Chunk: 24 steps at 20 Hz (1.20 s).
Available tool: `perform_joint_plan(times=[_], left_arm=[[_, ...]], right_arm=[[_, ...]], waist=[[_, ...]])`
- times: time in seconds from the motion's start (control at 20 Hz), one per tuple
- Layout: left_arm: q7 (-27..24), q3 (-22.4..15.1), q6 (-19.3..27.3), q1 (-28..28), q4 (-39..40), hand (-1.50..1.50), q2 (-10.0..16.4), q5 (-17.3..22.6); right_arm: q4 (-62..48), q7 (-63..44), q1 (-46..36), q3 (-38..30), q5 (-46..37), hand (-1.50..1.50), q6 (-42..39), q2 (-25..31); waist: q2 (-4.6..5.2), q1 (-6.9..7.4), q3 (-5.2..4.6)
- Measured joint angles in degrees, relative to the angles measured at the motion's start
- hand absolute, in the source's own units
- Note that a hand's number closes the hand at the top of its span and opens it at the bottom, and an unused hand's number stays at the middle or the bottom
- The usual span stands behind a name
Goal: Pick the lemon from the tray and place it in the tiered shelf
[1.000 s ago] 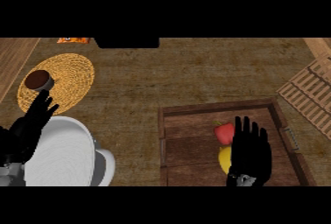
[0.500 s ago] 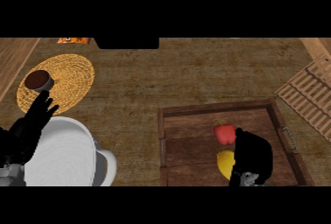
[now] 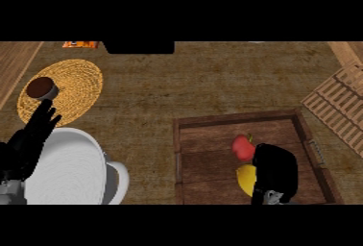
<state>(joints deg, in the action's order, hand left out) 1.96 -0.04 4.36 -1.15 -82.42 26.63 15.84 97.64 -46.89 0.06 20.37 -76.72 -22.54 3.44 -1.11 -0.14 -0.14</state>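
Note:
A yellow lemon (image 3: 246,178) lies in the wooden tray (image 3: 212,126) at the lower right, just below a red fruit (image 3: 243,147). My right hand (image 3: 275,170) is over the tray, its fingers curled down against the lemon's right side and hiding part of it. The slatted wooden tiered shelf (image 3: 340,108) stands at the right edge, beyond the tray. My left hand (image 3: 32,137) rests open at the far left, fingers up.
A woven round mat (image 3: 71,84) with a small brown cup (image 3: 41,87) lies at the back left. A large white bowl-like object (image 3: 67,170) sits by my left forearm. A dark box (image 3: 138,46) and an orange item (image 3: 79,44) stand at the back edge.
My right hand has stayed over the tray and its fingers have curled from straight to closed around the lemon. The left hand has stayed still.

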Motion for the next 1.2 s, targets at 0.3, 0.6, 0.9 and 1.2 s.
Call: perform_joint_plan(times=[0.3, 0.6, 0.9, 1.2], left_arm=[[0.2, 0.9, -0.8, -0.3, 0.5, 0.0, -0.5, -0.8], [-1.1, 1.5, -1.2, 0.5, 0.2, 0.0, -0.9, -1.5], [-0.2, 1.9, -1.4, 0.6, -0.3, 0.0, -1.0, -1.6], [0.3, 2.2, -1.3, 1.1, -0.9, 0.0, -1.5, -1.9]], right_arm=[[3.6, -0.4, -0.9, 2.5, -3.3, 1.5, 0.6, 1.2], [10.9, -1.0, -1.8, -5.2, -0.7, 1.5, 1.5, 2.5], [15.1, -1.8, -5.3, -18.1, 5.6, 1.5, 3.1, 3.3], [26.7, -4.9, -7.7, -24.4, 11.4, 1.5, 0.8, 1.0]], waist=[[0.42, -0.06, 0.46], [0.59, -0.28, 0.75], [0.7, -0.31, 0.68], [0.54, -0.56, 0.65]])
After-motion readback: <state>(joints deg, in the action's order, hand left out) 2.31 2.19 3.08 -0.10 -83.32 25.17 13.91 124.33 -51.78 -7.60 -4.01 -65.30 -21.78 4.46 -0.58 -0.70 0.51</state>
